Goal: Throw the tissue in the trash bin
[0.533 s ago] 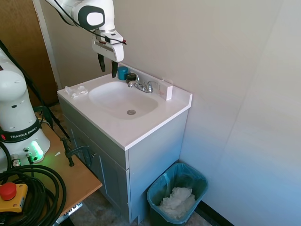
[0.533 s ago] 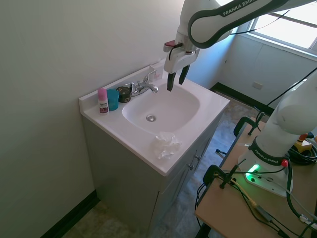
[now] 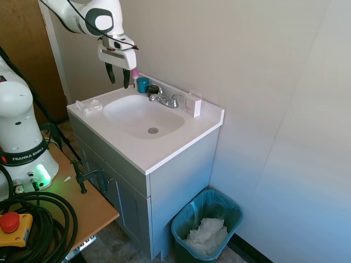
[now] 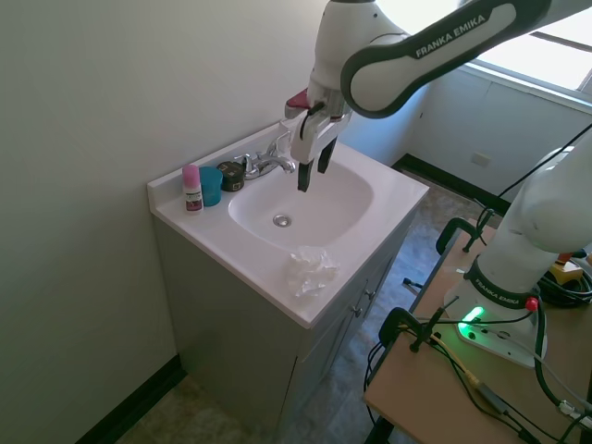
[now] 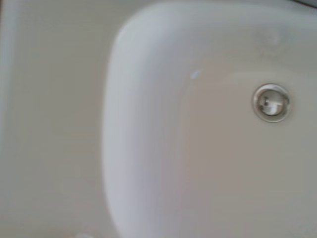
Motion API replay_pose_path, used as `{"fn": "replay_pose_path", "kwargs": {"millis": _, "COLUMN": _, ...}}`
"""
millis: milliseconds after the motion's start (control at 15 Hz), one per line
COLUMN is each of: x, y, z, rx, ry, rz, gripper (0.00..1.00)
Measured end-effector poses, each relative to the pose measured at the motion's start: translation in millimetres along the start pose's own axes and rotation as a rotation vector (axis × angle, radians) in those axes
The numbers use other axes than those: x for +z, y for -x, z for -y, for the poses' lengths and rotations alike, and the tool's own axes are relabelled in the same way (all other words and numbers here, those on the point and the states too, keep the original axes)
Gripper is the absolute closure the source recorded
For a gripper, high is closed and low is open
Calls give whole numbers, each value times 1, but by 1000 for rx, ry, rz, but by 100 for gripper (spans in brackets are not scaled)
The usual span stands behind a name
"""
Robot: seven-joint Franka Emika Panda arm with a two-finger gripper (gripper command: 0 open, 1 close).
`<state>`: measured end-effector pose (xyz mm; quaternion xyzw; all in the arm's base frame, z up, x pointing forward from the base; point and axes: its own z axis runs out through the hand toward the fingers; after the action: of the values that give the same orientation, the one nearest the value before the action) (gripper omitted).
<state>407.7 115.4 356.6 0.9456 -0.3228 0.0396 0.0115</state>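
The tissue is a small crumpled white wad lying on the front corner of the white sink counter, also seen as the tissue in the second exterior view. My gripper hangs open and holds nothing, well above the basin's rim, apart from the wad. From the other side the gripper hovers over the basin near the faucet. The teal trash bin stands on the floor beside the cabinet, with a heap of white paper inside. The wrist view shows only the basin, its drain and the counter beside it.
A chrome faucet, a teal cup, a pink-capped bottle and a small white box line the back of the counter against the wall. A wooden table edge sits close to the cabinet front.
My gripper has shifted sideways over the basin toward the cup end of the counter and dropped slightly. It stays open. The tissue has not moved.
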Motion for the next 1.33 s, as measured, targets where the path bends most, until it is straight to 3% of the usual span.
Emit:
{"fn": "replay_pose_path", "kwargs": {"millis": 467, "x": 55, "y": 101, "z": 29, "rx": -85, "ry": 75, "rz": 8, "gripper": 0}}
{"fn": "replay_pose_path", "kwargs": {"millis": 733, "x": 95, "y": 119, "z": 31, "rx": -96, "ry": 128, "rz": 31, "gripper": 0}}
{"fn": "replay_pose_path", "kwargs": {"millis": 800, "x": 104, "y": 118, "z": 30, "rx": -92, "ry": 137, "rz": 40, "gripper": 100}}
{"fn": "replay_pose_path", "kwargs": {"millis": 1333, "x": 117, "y": 107, "z": 29, "rx": -66, "ry": 140, "rz": 67, "gripper": 100}}
